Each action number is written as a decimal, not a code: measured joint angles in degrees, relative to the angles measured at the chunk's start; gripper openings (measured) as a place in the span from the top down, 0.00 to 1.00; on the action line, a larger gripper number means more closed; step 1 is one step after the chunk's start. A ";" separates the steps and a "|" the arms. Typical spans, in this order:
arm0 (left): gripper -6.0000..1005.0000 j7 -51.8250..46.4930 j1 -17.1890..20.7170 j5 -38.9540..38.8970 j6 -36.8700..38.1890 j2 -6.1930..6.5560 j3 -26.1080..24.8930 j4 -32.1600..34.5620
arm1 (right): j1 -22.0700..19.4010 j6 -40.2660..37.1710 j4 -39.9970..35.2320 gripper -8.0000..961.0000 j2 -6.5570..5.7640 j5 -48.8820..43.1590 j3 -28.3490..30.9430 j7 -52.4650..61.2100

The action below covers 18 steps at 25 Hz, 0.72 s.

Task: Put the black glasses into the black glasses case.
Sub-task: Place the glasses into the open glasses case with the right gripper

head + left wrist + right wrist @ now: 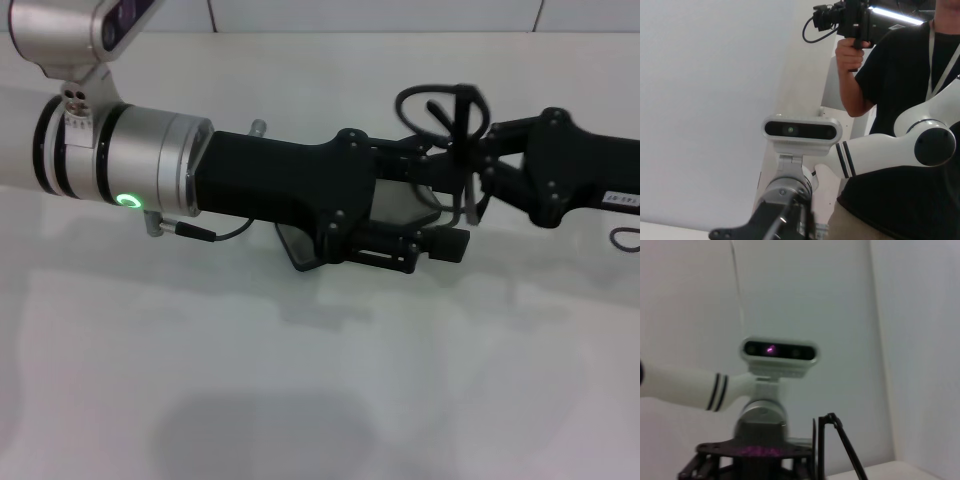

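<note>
Where claws (462, 170) meet: black glasses (622, 198).

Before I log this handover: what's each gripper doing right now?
Left gripper: open, held above the table.
Right gripper: shut on the black glasses, held above the table.

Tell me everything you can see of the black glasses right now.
The black glasses are held up above the white table, between the two grippers that meet at mid-scene. In the head view only thin black frame loops and a slender temple arm show, standing roughly upright against the right gripper, which seems to grip them. The right wrist view shows thin black frame pieces rising in front of the camera. The lenses look clear. Whether the left gripper touches them cannot be told.
</note>
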 joint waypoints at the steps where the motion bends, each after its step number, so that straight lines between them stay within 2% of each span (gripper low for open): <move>1: 0.32 -0.02 0.12 -0.08 0.06 0.05 0.01 0.00 | -0.24 0.09 -0.01 0.90 -0.03 0.01 0.69 -0.05; 5: 0.32 0.14 0.95 -0.64 0.23 0.38 0.01 0.00 | -2.01 0.81 -1.91 0.90 0.05 -0.75 4.25 -0.86; 6: 0.32 0.40 2.25 -1.76 0.23 0.94 -0.07 0.06 | -2.33 1.09 -3.61 0.90 0.20 -2.15 4.23 -0.81; 9: 0.32 0.52 4.69 -3.26 0.10 2.20 -2.43 0.17 | -2.87 2.70 -9.70 0.90 1.49 -8.79 4.00 0.45; 10: 0.32 0.52 5.59 -3.46 0.01 2.60 -4.33 0.18 | -3.37 3.96 -13.13 0.90 2.44 -12.49 3.93 1.40; 11: 0.32 0.52 6.58 -3.51 -0.21 2.75 -7.24 0.19 | -3.94 5.30 -15.62 0.90 2.90 -14.37 3.10 2.01; 15: 0.32 0.29 10.12 -3.59 -1.58 2.74 -18.09 0.17 | -6.16 11.92 -23.83 0.90 3.42 -16.93 -6.36 3.51; 18: 0.32 0.18 11.81 -3.63 -3.52 2.21 -24.36 -0.31 | -9.70 21.38 -32.07 0.90 3.37 -17.45 -15.61 3.77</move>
